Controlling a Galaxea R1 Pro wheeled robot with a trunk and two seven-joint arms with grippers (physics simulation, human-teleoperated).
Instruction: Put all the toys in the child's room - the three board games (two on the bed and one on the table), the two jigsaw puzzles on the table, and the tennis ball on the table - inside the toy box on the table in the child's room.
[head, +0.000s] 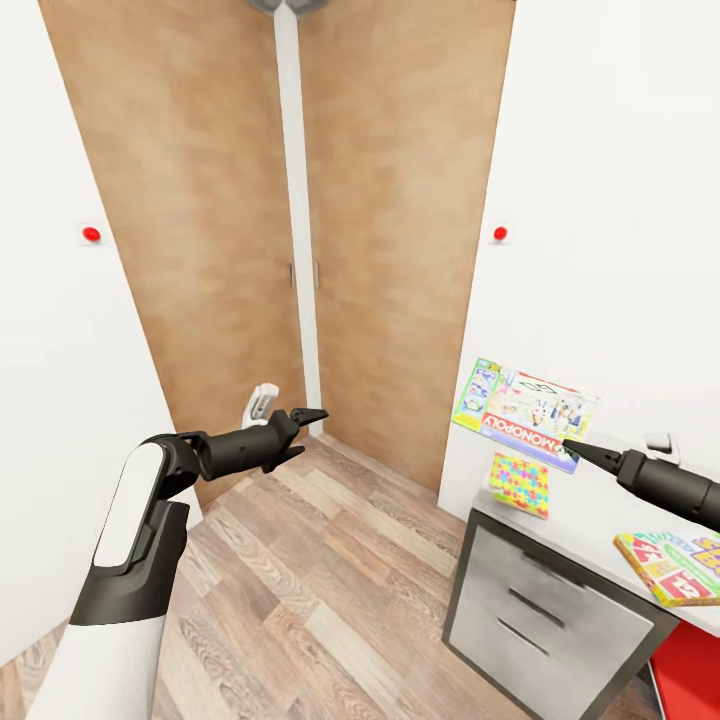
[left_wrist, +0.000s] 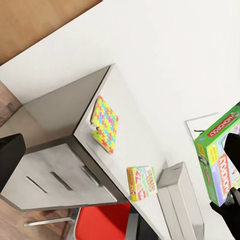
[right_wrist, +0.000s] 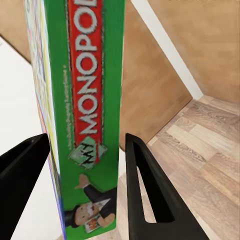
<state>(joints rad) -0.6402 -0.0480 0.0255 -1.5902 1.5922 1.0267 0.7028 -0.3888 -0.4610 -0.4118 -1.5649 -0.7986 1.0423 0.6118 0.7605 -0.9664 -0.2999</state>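
My right gripper (head: 572, 448) is shut on the lower edge of the Monopoly board game (head: 524, 408). It holds the box in the air against the white wall, over the near end of the table (head: 590, 522). In the right wrist view the green box (right_wrist: 87, 90) stands on edge between both fingers. A colourful jigsaw puzzle (head: 520, 484) lies at the table's end. A green-yellow-red board game (head: 676, 566) lies further along. A light grey bin (left_wrist: 179, 197) that looks like the toy box sits beyond them. My left gripper (head: 303, 432) hangs open and empty over the floor.
Light wooden wardrobe doors (head: 230, 200) fill the corner ahead. Wood-plank floor (head: 330, 590) runs between my left arm and the table's grey drawers (head: 545, 600). A red seat (head: 690, 670) shows under the table. A small white part of my left gripper shows by the doors.
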